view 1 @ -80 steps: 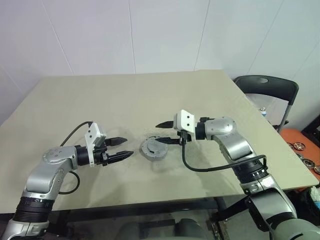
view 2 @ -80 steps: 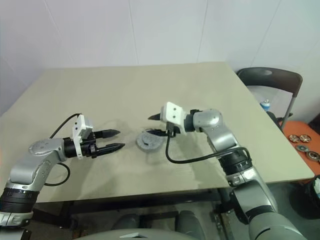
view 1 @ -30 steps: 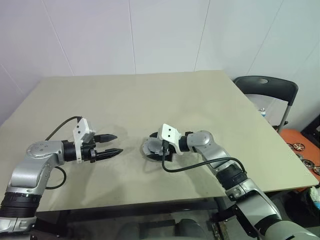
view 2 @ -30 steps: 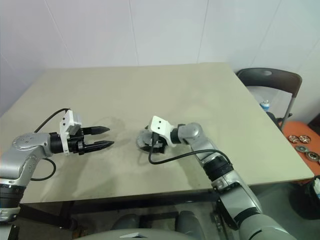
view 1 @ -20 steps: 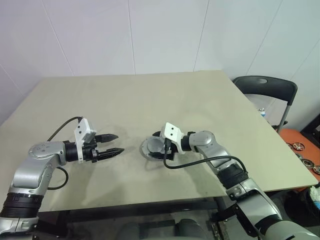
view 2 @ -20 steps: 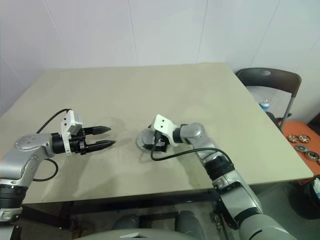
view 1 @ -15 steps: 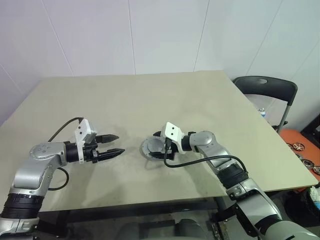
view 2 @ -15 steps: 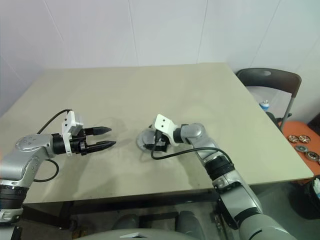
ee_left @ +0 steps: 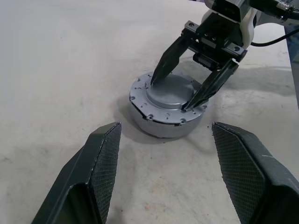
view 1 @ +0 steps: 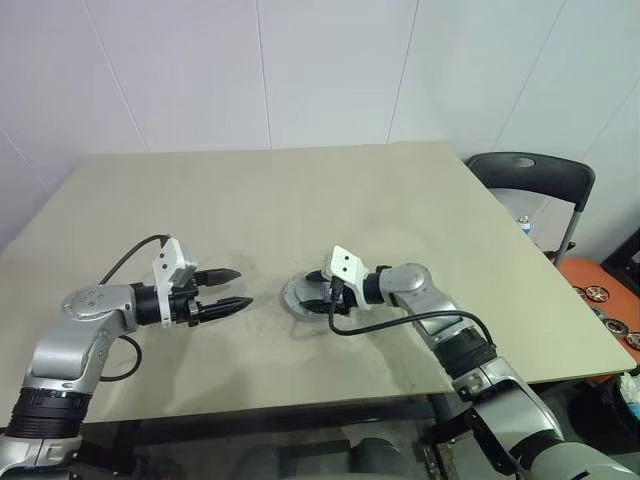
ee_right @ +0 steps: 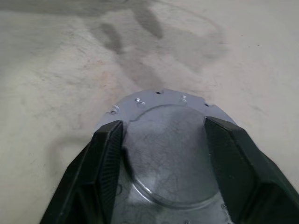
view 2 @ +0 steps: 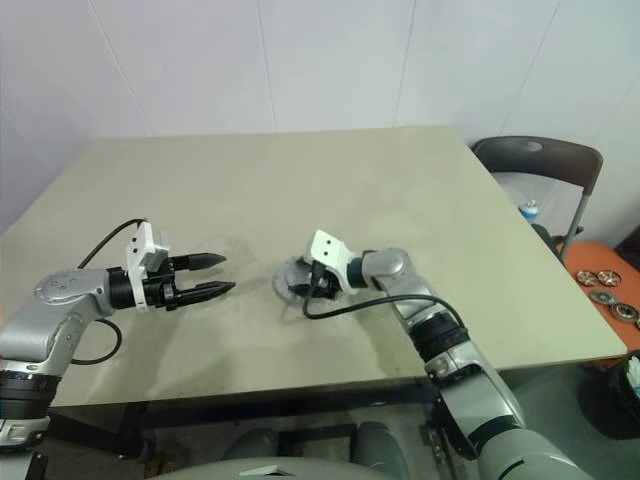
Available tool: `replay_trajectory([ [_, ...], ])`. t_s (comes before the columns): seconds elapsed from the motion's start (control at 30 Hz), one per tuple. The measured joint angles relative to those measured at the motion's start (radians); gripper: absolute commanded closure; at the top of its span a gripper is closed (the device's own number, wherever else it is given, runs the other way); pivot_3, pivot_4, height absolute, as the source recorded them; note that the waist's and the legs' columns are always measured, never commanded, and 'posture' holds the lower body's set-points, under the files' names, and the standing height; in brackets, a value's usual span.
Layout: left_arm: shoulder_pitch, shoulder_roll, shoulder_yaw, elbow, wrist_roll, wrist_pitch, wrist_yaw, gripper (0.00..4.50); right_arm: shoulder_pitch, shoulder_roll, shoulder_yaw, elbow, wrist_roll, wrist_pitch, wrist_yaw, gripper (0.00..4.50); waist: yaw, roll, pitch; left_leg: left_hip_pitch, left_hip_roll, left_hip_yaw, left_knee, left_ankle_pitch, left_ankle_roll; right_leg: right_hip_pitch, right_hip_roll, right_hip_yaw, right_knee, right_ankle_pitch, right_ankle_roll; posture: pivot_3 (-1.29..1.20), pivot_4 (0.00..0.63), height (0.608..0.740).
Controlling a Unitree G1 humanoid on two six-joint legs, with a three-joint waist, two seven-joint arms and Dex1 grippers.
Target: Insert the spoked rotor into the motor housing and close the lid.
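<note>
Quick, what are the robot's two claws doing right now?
Left gripper: open, holding nothing, above the table.
Right gripper: its fingers sit either side of the raised middle of the lid; whether they are squeezing it cannot be told.

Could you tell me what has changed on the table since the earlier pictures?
The right gripper dropped onto the lid and now straddles its raised centre, fingers narrowing. The left gripper stayed open, drifting slightly. The motor housing has not moved on the table.

Head stereo pair looking down over table [view 1: 300, 190], both wrist cameras close on the lid [ee_left: 169, 91]
</note>
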State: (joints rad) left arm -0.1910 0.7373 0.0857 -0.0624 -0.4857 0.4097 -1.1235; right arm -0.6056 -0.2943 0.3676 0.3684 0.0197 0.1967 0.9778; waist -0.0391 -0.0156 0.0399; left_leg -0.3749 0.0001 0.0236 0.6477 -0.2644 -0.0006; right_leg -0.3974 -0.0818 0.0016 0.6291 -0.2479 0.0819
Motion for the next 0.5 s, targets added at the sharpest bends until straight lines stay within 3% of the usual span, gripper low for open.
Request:
replay_trajectory([
  [0.33, 0.0, -0.009, -0.014, 0.0, 0.0, 0.0, 0.007, 1.18, 0.001, 0.0, 0.0, 0.005, -0.004, -0.004, -0.017, 1.5, 0.003, 0.0, 0.0, 0.0, 0.0, 0.0, 0.0, 0.0, 0.0, 0.0, 0.0, 0.0, 0.0, 0.0, -0.001, 0.0, 0.0, 0.74],
  [0.5, 0.0, -0.012, -0.023, 0.001, 0.001, 0.0, 0.007, 1.18, 0.014, -0.005, -0.034, -0.041, 0.051, 0.129, 0.017, 1.5, 0.003, 0.0, 0.0, 0.0, 0.0, 0.0, -0.001, 0.0, 0.0, 0.0, -0.001, 0.0, -0.001, 0.0, -0.001, 0.0, 0.0, 0.74],
])
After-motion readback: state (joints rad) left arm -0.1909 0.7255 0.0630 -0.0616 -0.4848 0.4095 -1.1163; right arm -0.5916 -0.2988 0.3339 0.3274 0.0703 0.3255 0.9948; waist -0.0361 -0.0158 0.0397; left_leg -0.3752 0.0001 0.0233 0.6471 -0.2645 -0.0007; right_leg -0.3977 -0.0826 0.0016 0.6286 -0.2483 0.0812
